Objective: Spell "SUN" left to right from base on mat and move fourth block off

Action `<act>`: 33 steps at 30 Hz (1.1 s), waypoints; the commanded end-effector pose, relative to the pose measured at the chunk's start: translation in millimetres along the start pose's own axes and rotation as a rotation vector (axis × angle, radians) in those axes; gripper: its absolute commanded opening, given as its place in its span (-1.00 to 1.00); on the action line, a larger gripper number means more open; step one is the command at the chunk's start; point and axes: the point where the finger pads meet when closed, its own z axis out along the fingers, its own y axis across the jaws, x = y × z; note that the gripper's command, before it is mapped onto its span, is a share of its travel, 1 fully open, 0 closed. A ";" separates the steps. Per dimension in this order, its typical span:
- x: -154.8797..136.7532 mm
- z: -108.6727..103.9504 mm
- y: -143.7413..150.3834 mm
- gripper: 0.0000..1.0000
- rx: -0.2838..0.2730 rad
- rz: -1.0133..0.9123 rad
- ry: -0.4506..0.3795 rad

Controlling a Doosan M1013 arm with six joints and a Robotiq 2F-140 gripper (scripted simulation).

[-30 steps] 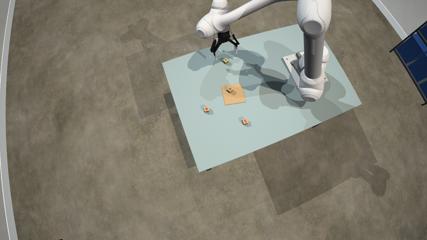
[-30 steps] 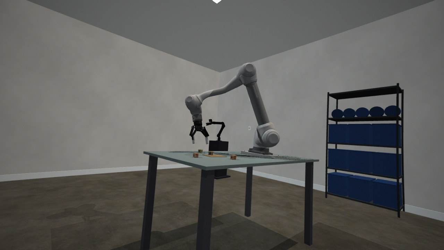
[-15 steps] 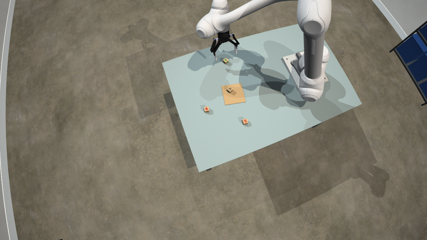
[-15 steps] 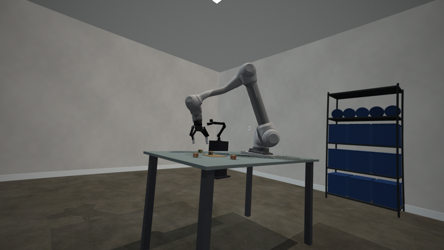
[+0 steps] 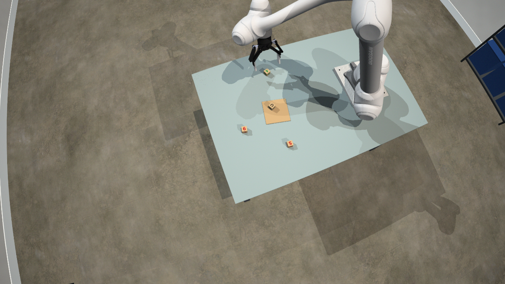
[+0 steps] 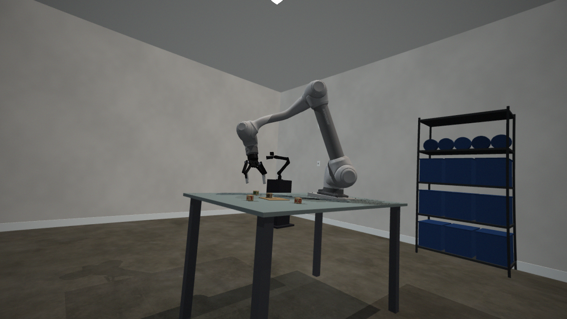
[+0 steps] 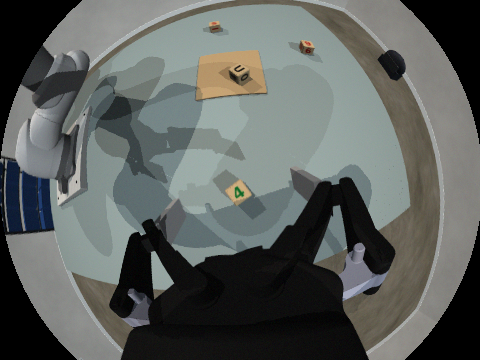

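My gripper [image 5: 267, 67] [image 6: 255, 181] [image 7: 235, 193] is open and empty, high above the block with a green 4 on top [image 5: 266, 71] [image 6: 255, 192] [image 7: 238, 192], which lies off the mat. The orange mat [image 5: 279, 118] [image 6: 279, 199] [image 7: 212, 87] is flat. A block with a black U on top [image 5: 271, 105] [image 6: 269, 195] [image 7: 239, 74] lies on it, turned askew. A block with a red S on top [image 5: 289, 143] [image 6: 297, 200] [image 7: 214, 26] and a block with a red 6 or 9 on top [image 5: 244, 129] [image 6: 250, 197] [image 7: 307, 47] lie off the mat. No N shows.
The blocks and mat share the pale table [image 5: 254, 165] [image 6: 238, 203] [image 7: 280, 125] with the arm's base plate [image 5: 341, 75] [image 7: 79, 170]. A blue-binned shelf [image 6: 465, 186] stands on the floor beyond. A black stand [image 6: 279, 185] is behind the table.
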 end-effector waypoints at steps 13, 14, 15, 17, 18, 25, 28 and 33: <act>-2.6 3.6 -1.3 1.00 -0.003 0.003 0.006; -2.6 3.6 -1.3 1.00 -0.003 0.003 0.006; -2.6 3.6 -1.3 1.00 -0.003 0.003 0.006; -2.6 3.6 -1.3 1.00 -0.003 0.003 0.006; -2.6 3.6 -1.3 1.00 -0.003 0.003 0.006; 5.4 -10.5 -1.8 1.00 0.015 -0.077 -0.072; 9.6 -19.6 -2.5 1.00 0.027 -0.137 -0.129; 18.3 -40.1 -2.3 1.00 0.047 -0.260 -0.243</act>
